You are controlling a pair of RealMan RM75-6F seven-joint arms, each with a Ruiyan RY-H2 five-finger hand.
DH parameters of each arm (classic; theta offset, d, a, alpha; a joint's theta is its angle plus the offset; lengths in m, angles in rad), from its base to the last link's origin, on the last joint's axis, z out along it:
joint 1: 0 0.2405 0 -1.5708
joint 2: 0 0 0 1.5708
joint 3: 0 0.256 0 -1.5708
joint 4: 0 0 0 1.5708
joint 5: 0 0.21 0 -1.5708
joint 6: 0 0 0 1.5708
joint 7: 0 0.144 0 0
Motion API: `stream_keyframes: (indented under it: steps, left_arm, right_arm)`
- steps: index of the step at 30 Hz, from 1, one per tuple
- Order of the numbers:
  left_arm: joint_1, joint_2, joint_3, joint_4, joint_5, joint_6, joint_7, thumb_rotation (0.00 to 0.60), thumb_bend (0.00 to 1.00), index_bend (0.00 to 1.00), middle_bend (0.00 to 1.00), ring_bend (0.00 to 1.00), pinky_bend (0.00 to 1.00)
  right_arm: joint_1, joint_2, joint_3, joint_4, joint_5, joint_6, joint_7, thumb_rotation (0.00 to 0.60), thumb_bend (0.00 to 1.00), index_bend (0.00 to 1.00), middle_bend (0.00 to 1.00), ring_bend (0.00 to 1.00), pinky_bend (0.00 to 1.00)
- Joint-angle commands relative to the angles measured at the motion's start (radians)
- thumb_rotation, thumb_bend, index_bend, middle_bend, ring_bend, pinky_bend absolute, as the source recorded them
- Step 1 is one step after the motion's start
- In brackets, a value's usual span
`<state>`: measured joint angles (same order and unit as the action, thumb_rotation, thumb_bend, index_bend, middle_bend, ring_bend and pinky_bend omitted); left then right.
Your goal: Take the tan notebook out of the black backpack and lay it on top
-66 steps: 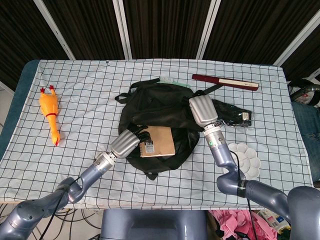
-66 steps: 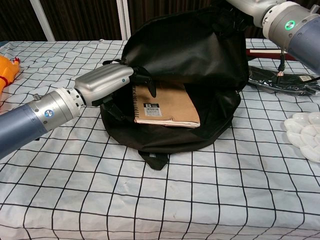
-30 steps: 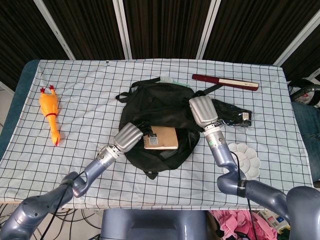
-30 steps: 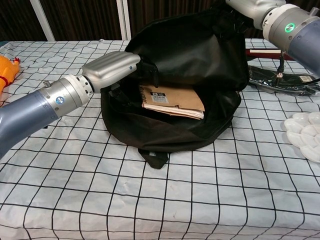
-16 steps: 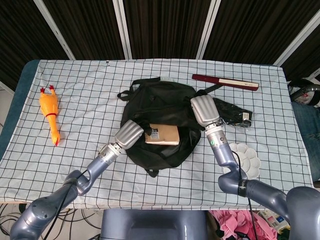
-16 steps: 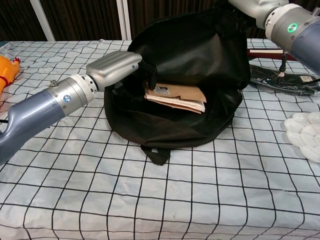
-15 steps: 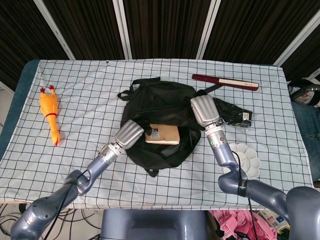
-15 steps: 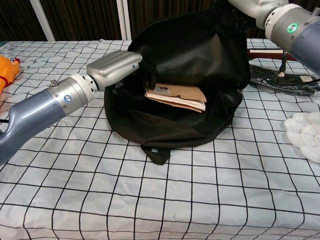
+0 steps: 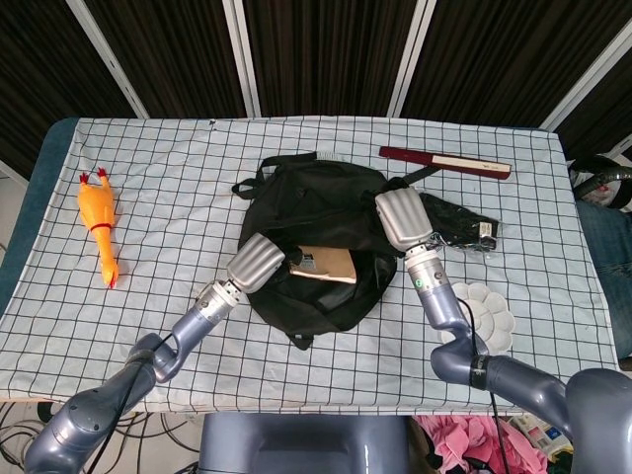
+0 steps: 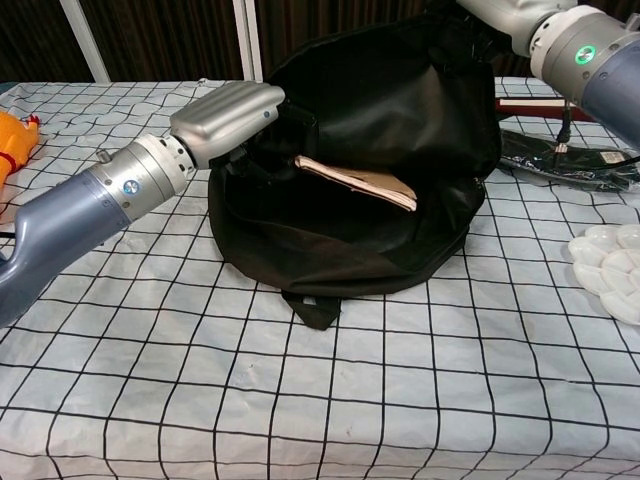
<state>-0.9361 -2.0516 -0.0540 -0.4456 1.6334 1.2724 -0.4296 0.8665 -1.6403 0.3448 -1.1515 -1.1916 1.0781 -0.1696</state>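
Note:
The black backpack (image 9: pixel 314 212) lies mid-table, its mouth facing me. In the chest view the backpack (image 10: pixel 400 110) stands with its upper flap pulled up. The tan spiral notebook (image 9: pixel 327 264) is in the opening, tilted with its left end raised, so the chest view shows the notebook (image 10: pixel 358 180) almost edge-on. My left hand (image 9: pixel 258 263) grips its left, spiral end, fingers inside the bag mouth; the chest view shows that left hand (image 10: pixel 226 113) at the bag's left rim. My right hand (image 9: pixel 400 217) holds the flap up at the bag's right side, its fingers hidden in fabric.
A yellow rubber chicken (image 9: pixel 97 223) lies at the far left. A dark red flat box (image 9: pixel 444 161) sits behind the bag, a black packet (image 9: pixel 460 227) right of it, and a white paint palette (image 9: pixel 481 311) near the right front edge.
My left hand has moved up and deeper toward the bag mouth. The notebook has gone from lying flat over the front lip to tilted with its spiral end raised, now showing mostly its edge.

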Motion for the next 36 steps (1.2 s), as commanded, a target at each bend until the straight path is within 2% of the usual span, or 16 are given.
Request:
stream_keyframes:
  steps: [1,6,14,18,23,26,30,31,36]
  left_arm:
    - [0.021,0.049,0.002,-0.070,0.002,0.046,-0.015,0.600,0.49,0.61,0.57,0.36,0.44]
    - [0.062,0.139,0.020,-0.214,0.016,0.105,-0.008,0.600,0.49,0.62,0.58,0.38,0.46]
    - [0.105,0.327,-0.006,-0.496,-0.014,0.121,0.005,0.600,0.49,0.62,0.59,0.38,0.46]
    - [0.115,0.429,-0.032,-0.645,-0.044,0.096,-0.002,0.600,0.49,0.62,0.59,0.38,0.46]
    - [0.124,0.527,-0.064,-0.780,-0.069,0.083,-0.014,0.600,0.49,0.62,0.59,0.38,0.46]
    - [0.120,0.606,-0.100,-0.891,-0.091,0.060,-0.043,0.600,0.49,0.62,0.59,0.38,0.46]
    - [0.113,0.663,-0.135,-0.965,-0.111,0.038,-0.026,0.600,0.49,0.62,0.59,0.38,0.46]
    - [0.109,0.679,-0.158,-0.991,-0.126,0.035,-0.027,0.600,0.49,0.62,0.59,0.38,0.46]
    - [0.099,0.714,-0.206,-1.061,-0.177,0.001,-0.043,0.600,0.49,0.62,0.59,0.38,0.46]
  right_arm:
    - [-0.006,0.008,0.003,-0.008,0.005,0.004,-0.002,0.600,0.52,0.68,0.60,0.48,0.28]
    - [-0.016,0.022,0.009,-0.022,0.017,0.008,-0.005,0.600,0.52,0.68,0.60,0.48,0.28]
    - [-0.023,0.039,0.011,-0.041,0.024,0.015,-0.025,0.600,0.52,0.68,0.60,0.48,0.28]
    - [-0.026,0.043,0.011,-0.045,0.033,0.010,-0.032,0.600,0.52,0.68,0.60,0.48,0.28]
    - [-0.030,0.046,0.008,-0.046,0.036,0.010,-0.037,0.600,0.52,0.68,0.60,0.48,0.28]
    - [-0.033,0.045,-0.001,-0.046,0.033,0.008,-0.040,0.600,0.52,0.68,0.60,0.48,0.28]
    - [-0.036,0.042,-0.006,-0.047,0.028,0.012,-0.040,0.600,0.52,0.68,0.60,0.48,0.28]
    - [-0.038,0.041,-0.010,-0.049,0.027,0.012,-0.041,0.600,0.52,0.68,0.60,0.48,0.28]
    - [-0.045,0.040,-0.017,-0.053,0.023,0.017,-0.042,0.600,0.52,0.68,0.60,0.48,0.28]
